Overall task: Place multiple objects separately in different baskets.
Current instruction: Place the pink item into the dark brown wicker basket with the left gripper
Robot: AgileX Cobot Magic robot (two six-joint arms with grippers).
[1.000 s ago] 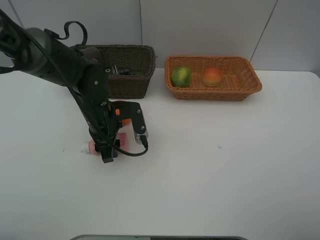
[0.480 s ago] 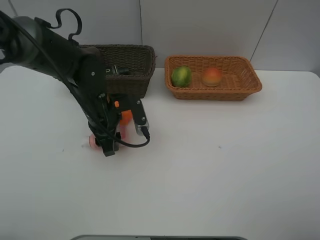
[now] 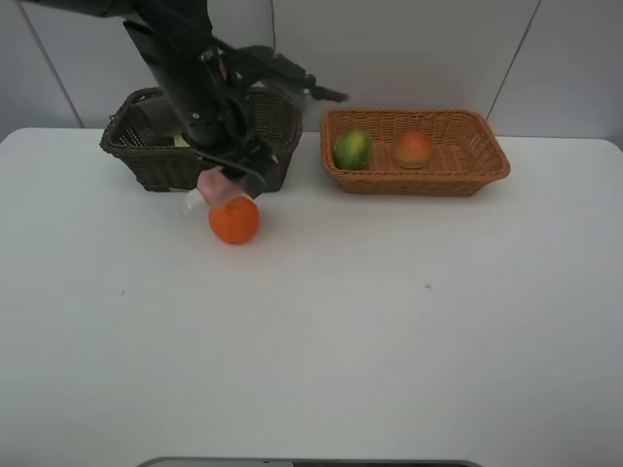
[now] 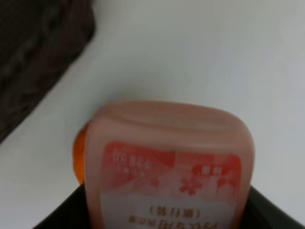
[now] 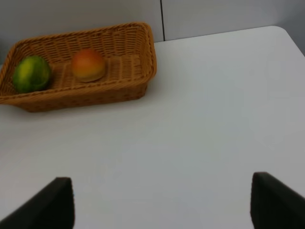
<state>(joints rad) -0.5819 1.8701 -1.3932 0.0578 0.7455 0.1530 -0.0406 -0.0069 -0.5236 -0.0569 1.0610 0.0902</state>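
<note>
The near half of the white table point(image 3: 389, 341) in the high view carries nothing but a few small specks. Further in, left of centre, the orange point(image 3: 234, 220) sits on the table just in front of the dark brown basket point(image 3: 146, 156). Right above the orange, and slightly to its left, hangs the small pink bottle point(image 3: 214, 185), pinched in the left gripper point(image 3: 226, 180), whose fingers are closed on its sides. The left wrist view shows the same bottle point(image 4: 169, 167) filling the lower centre of the frame, label facing the camera, with a sliver of the orange point(image 4: 78, 155) peeking out at its left edge and the dark basket point(image 4: 38, 52) blurred in the upper left corner.

Behind the bottle, the black left arm point(image 3: 190, 68) slants up to the upper left of the high view, crossing over the dark brown basket. What lies inside that basket cannot be made out clearly.

At the far right stands the light orange-tan basket point(image 3: 487, 161), holding the green oval fruit point(image 3: 352, 149) at its left end and the red-yellow peach-like fruit point(image 3: 413, 149) near its middle, the two apart from each other.

In the right wrist view the fingers point(image 5: 62, 202) stand spread with nothing between them, at the lower corners of the frame, and the tan basket point(image 5: 143, 62) lies in the upper left with both fruits inside.
</note>
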